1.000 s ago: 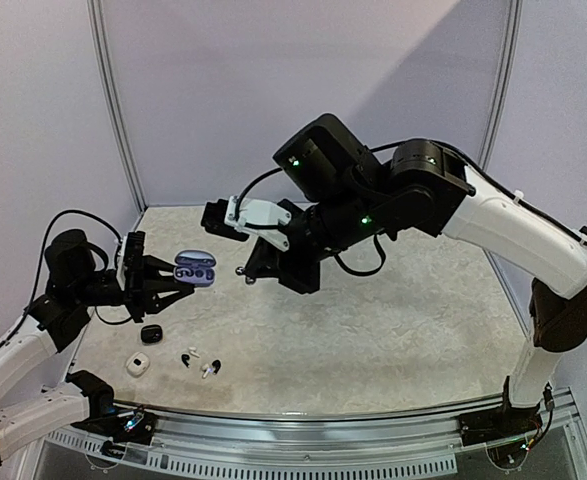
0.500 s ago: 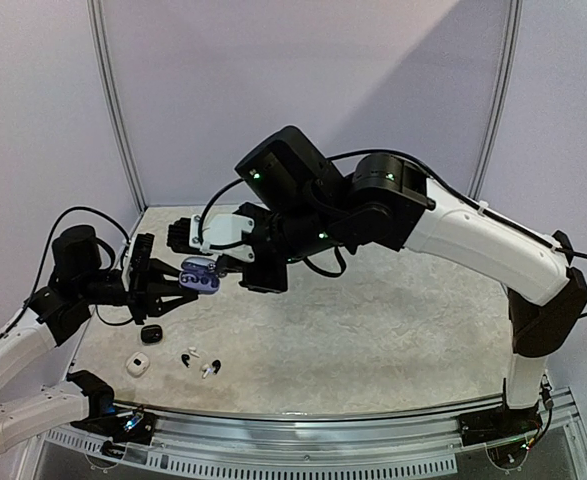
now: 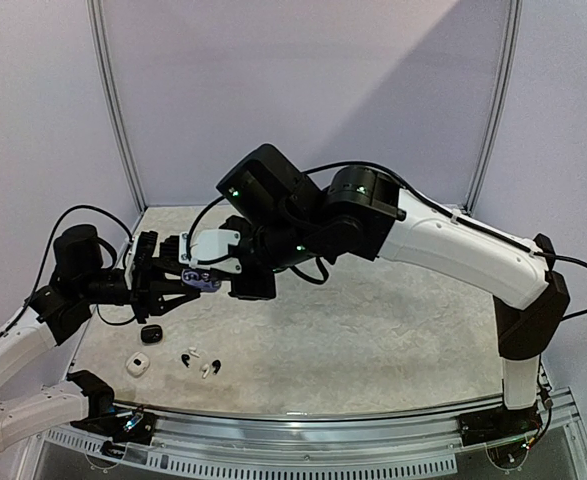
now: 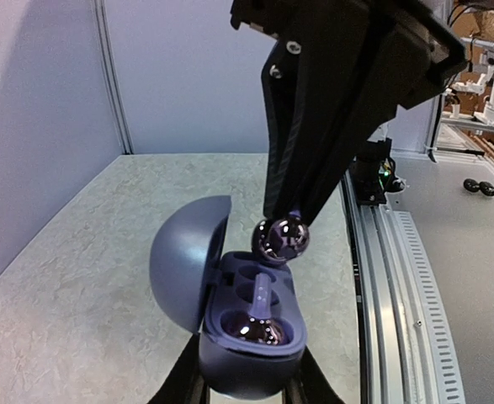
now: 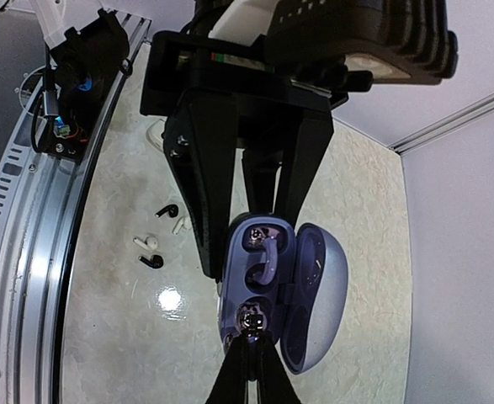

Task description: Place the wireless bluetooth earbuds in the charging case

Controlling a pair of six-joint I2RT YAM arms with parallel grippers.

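The lavender charging case (image 4: 255, 353) hangs above the table with its lid (image 4: 179, 261) swung open, and my left gripper (image 4: 247, 387) is shut on its base. One lavender earbud (image 4: 259, 324) sits in a slot. A second glossy earbud (image 4: 280, 240) is pinched in my right gripper (image 4: 284, 220), shut, right at the case's empty slot; I cannot tell if they touch. From the right wrist, the held earbud (image 5: 248, 320) is over the case (image 5: 259, 278) below my right gripper (image 5: 248, 341). In the top view the case (image 3: 201, 282) is half hidden under the right wrist.
Black and white loose earbuds (image 5: 152, 261) lie on the table below, also in the top view as earbuds (image 3: 195, 356). A small black case (image 3: 151, 333) and a white case (image 3: 137, 365) sit near the left front. The metal rail (image 3: 323, 425) runs along the front edge.
The right arm has swung left and down, bringing its earbud to the open case. The left gripper has lowered the case a little and kept hold of it.
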